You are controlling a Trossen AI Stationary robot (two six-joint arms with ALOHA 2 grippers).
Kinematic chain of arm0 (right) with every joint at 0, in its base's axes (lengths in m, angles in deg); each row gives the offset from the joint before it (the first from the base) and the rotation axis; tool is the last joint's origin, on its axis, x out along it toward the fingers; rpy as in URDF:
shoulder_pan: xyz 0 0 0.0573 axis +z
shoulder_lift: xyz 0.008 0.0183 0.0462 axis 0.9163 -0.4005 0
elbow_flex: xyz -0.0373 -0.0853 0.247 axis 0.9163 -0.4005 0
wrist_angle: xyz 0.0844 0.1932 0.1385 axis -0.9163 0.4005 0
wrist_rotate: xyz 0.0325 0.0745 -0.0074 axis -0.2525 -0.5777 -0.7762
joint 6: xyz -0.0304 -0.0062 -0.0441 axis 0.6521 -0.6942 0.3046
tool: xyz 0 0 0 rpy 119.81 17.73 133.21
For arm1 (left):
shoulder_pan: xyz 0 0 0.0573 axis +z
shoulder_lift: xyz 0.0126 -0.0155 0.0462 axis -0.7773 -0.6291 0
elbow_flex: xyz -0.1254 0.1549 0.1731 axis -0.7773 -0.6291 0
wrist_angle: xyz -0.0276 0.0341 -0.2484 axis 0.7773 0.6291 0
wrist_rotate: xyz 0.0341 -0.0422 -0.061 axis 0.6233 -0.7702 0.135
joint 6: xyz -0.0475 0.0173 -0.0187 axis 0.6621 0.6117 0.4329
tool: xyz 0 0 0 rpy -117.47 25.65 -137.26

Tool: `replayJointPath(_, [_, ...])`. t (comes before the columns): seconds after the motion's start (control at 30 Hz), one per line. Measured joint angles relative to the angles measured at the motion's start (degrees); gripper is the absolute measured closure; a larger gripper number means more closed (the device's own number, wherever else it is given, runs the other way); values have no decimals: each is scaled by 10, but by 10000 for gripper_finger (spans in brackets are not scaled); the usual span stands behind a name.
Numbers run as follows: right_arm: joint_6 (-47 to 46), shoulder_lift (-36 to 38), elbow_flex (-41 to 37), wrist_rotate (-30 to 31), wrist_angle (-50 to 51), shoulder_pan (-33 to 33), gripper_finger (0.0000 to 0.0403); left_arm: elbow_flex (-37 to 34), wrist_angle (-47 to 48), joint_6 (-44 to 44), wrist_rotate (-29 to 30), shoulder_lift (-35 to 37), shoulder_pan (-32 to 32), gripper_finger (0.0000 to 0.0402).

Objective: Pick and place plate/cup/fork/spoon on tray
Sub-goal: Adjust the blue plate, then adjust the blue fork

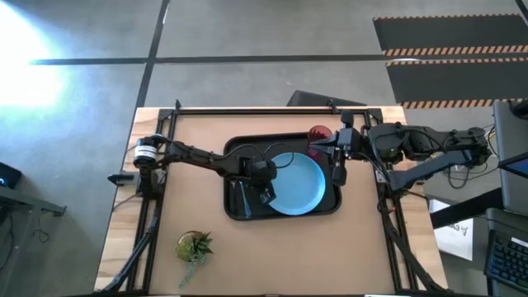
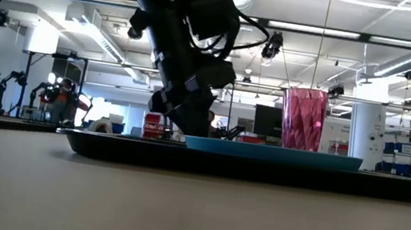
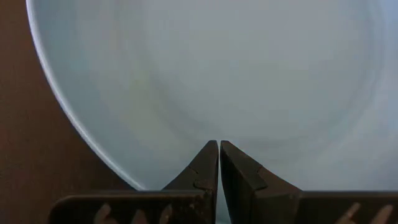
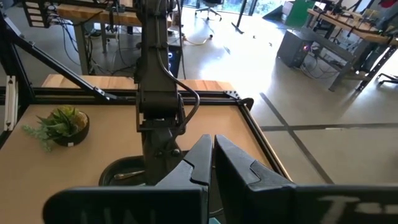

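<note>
The light-blue plate (image 1: 299, 183) lies flat in the right half of the black tray (image 1: 235, 150). The dark-red cup (image 1: 319, 134) stands upright at the tray's far right corner, also seen in the low view (image 2: 303, 119). My left gripper (image 3: 219, 144) is shut, pointing down over the plate's left part (image 1: 268, 191). My right gripper (image 4: 211, 140) is shut and empty, above the tray's right rim (image 1: 339, 165), just near of the cup. A slim dark metallic piece (image 4: 129, 177) lies in the tray's left part; whether it is the spoon or the fork I cannot tell. My left gripper comes from above, its shut fingertips (image 3: 210, 155) standing over the plate's inner surface (image 3: 205, 93) close to its left rim. I cannot tell whether they touch the plate. The plate lies flat on the tray.
A small green potted plant (image 1: 194, 246) stands near the table's near left corner. Bare table lies on the near side of the tray. A black frame rail (image 1: 272, 110) runs along the table's far edge.
</note>
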Motion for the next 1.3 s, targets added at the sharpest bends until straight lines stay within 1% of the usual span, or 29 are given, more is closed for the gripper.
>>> replayJointPath(0.23, [0,0,0,0,1,0,394,1,65,0,-2,2,-1,402])
replayJointPath(0.4, [0,0,0,1,4,0,394,6,58,0,-1,8,-2,402])
replayJointPath(0.57, [0,0,0,1,5,0,394,22,54,-2,19,24,-3,402])
replayJointPath(0.77, [-37,0,-11,-3,19,0,394,20,68,-5,48,63,-7,402])
replayJointPath(0.87, [-69,-4,-35,-34,17,0,394,13,89,-4,75,89,-8,402])
replayJointPath(0.97, [-102,-26,-55,-70,13,0,394,11,122,-3,99,122,-8,402])
replayJointPath(1.1, [-113,-82,-73,-137,-44,0,394,11,176,0,137,178,-9,402])
replayJointPath(1.2, [-95,-130,-72,-190,-98,-1,394,8,223,15,172,226,-14,402])
replayJointPath(1.3, [-93,-175,-61,-215,-120,-7,394,3,287,43,217,277,-22,402])
